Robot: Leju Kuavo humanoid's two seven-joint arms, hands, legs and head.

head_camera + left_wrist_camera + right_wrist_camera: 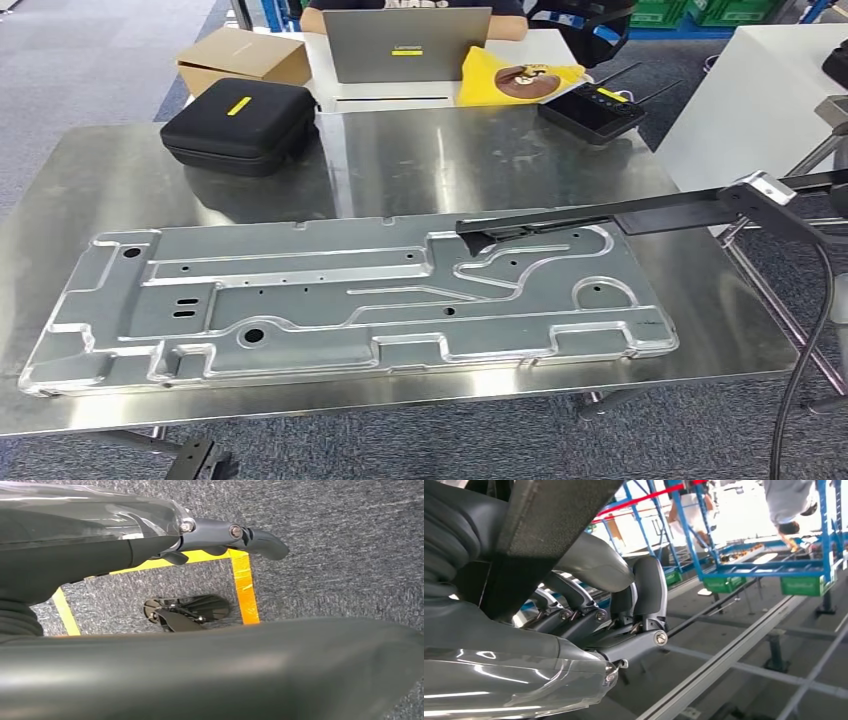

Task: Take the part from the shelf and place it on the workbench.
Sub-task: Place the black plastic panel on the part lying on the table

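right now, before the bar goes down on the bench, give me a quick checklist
1. Right hand grips the black bar: ok, fingers are curled around it.
2. Bar is over the workbench: ok, its far end is above the metal panel.
3. Bar end is clear of the panel: cannot tell from the head view.
4. Bare landing spot: not ok under the tip, where the panel lies. There is bare steel behind the panel, beside the black case.
5. Left hand is free: ok, it holds nothing and is above the carpet.
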